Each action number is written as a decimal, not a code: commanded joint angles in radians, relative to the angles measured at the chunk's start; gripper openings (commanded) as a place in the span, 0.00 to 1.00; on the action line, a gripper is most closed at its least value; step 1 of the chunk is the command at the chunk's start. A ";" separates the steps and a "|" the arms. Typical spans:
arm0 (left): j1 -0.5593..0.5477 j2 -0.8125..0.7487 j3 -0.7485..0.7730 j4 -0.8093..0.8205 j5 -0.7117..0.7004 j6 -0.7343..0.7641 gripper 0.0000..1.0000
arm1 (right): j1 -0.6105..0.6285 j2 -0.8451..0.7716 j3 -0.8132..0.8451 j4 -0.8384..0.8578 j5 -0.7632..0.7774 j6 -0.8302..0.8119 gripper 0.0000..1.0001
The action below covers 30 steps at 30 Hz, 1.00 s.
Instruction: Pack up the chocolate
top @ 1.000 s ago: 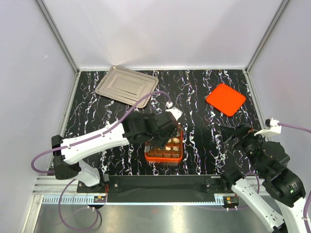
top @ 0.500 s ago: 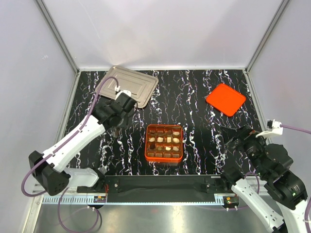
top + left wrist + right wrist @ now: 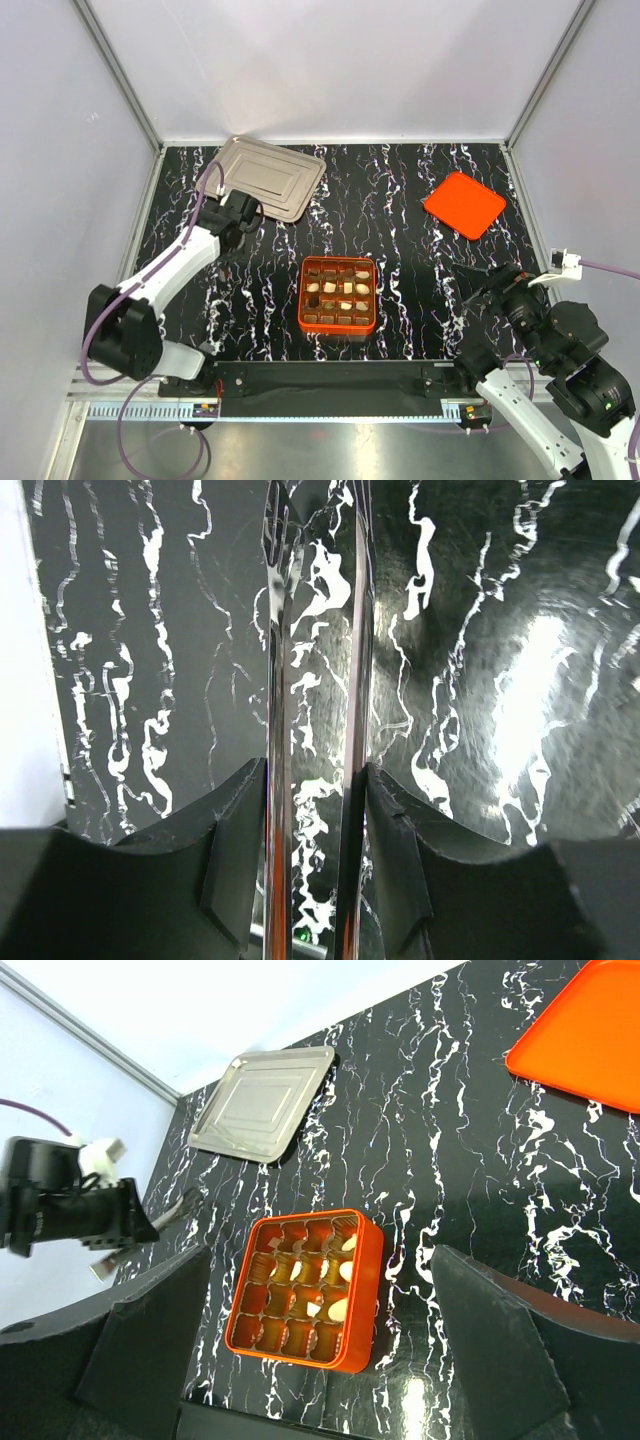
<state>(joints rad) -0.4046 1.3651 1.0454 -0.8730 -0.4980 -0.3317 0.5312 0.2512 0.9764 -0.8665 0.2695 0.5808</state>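
The chocolate shows as small cream-white pieces [image 3: 349, 288] and dark ones in the brown cells of an open orange box [image 3: 338, 327] at the table's near middle; the cream pieces [image 3: 341, 1308] are also in the right wrist view. My left gripper [image 3: 230, 240] hangs left of the box, by the silver tray's near corner. It is shut on a pair of metal tongs [image 3: 278, 680], whose two blades run between its jaws [image 3: 315, 775] with nothing seen at the tips. My right gripper [image 3: 487, 290] stands open at the near right, its jaws [image 3: 320, 1260] wide and empty.
A silver tray [image 3: 262, 177] lies at the back left with nothing on it. The orange lid [image 3: 464, 204] lies at the back right. White walls and metal posts close in the black marbled table [image 3: 400, 190] on three sides.
My left arm has swung away from over the orange box, leftward and back toward the silver tray, still holding the tongs. The right arm has barely shifted.
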 commanded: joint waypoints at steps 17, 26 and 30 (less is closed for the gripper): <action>0.058 0.219 -0.047 0.115 0.067 -0.075 0.53 | 0.004 -0.017 0.016 0.023 -0.019 -0.016 1.00; 0.075 0.261 -0.019 0.063 0.010 -0.078 0.68 | 0.004 -0.015 0.018 0.015 -0.015 -0.016 1.00; 0.075 0.236 0.013 0.025 -0.001 -0.084 0.74 | 0.004 0.000 0.022 0.006 -0.007 -0.019 1.00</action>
<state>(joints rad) -0.3363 1.6207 1.0058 -0.8242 -0.4519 -0.3969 0.5312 0.2394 0.9760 -0.8677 0.2672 0.5766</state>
